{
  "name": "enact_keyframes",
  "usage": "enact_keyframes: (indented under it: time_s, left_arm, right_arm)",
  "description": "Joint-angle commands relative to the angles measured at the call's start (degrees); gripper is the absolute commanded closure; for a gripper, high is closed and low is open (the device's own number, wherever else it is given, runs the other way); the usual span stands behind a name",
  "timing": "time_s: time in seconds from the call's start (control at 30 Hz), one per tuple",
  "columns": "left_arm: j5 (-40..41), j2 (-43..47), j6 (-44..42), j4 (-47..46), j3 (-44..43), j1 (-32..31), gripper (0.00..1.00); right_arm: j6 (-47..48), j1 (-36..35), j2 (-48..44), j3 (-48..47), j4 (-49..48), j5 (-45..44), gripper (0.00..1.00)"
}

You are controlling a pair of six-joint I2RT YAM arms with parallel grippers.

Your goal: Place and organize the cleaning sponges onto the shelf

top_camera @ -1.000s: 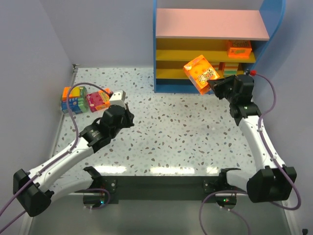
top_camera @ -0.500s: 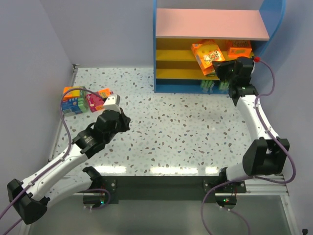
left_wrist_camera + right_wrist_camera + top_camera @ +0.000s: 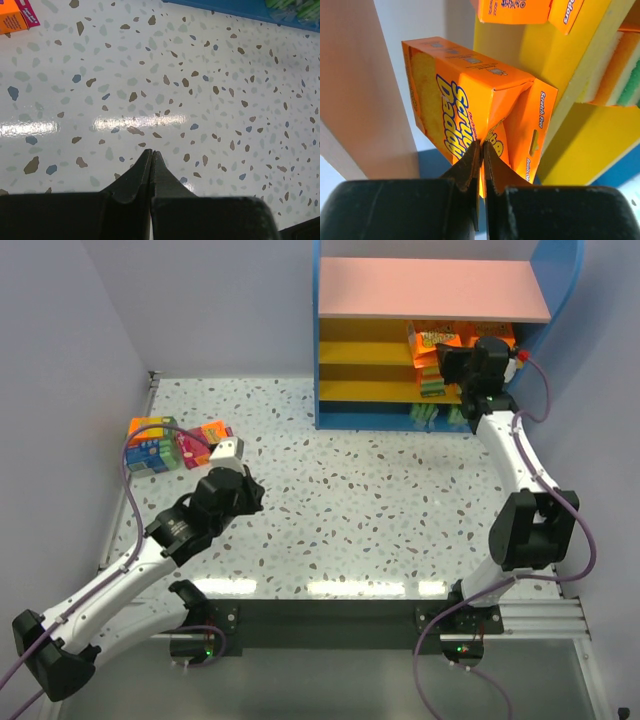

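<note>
The left arm [image 3: 130,565] slants from the near-left corner toward the far side. Its end effector [image 3: 151,154] is pressed shut, tips together, above the worktop [image 3: 200,100]. The right arm [image 3: 515,470] stretches far along the right side, elbow bent up, its end effector [image 3: 481,147] pinched tight on an orange sponge pack [image 3: 470,95].

The shelf's [image 3: 332,340] left half stands open; orange packs [image 3: 512,11] crowd its right end around the right gripper [image 3: 446,358].

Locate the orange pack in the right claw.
Top view: the orange pack is at the shelf's upper yellow tier, right of centre under the pink board, pinched in the right claw.
</note>
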State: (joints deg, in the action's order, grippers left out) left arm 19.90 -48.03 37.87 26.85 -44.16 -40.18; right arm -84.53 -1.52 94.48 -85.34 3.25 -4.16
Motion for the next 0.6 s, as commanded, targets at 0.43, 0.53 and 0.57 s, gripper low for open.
enact_keyframes:
  time_s: [0.43, 0.53, 0.57]
  left_arm:
    - [1.5, 1.5, 0.8, 2.5, -1.9, 0.0, 1.0]
    - [1.5, 1.4, 1.0, 2.5, -2.0, 0.0, 1.0]
    - [1.5, 1.3, 1.1, 2.4, -1.9, 0.0, 1.0]
  right_arm:
    - [-9.1, -2.8, 2.5, -7.8, 13.5, -14.6, 1.0]
    - [-9.1, -3.1, 1.5, -7.2, 13.3, -16.7, 1.0]
    - [-8.9, -3.2, 1.2, -7.1, 13.1, -17.0, 1.0]
